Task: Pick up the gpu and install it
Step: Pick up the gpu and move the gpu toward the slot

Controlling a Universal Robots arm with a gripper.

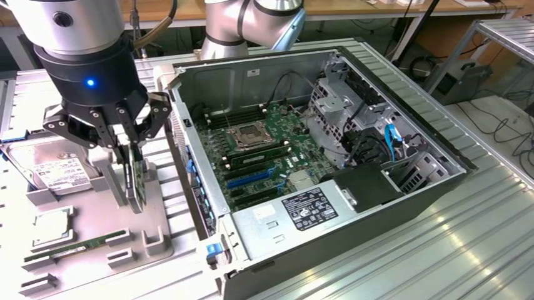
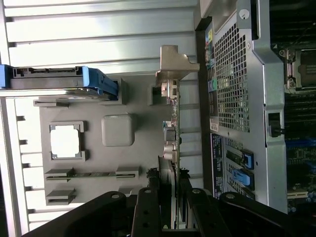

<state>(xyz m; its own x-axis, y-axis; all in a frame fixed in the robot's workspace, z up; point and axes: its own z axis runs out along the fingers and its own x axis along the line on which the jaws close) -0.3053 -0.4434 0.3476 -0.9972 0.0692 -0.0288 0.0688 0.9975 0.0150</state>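
Your gripper [image 1: 124, 142], large at the exterior view's left, is clamped on the upper edge of the gpu [image 1: 137, 184]. The card stands on edge straight below it, at the grey holder tray [image 1: 92, 219]. Its long axis runs up the frame, roughly parallel to the computer case [image 1: 434, 187] wall just beside it. Farther right, the blue slots [image 1: 250, 178] seem to lie crosswise to the card.

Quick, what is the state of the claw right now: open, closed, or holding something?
Claw: closed on the gpu, which stands on edge at the gray holder.
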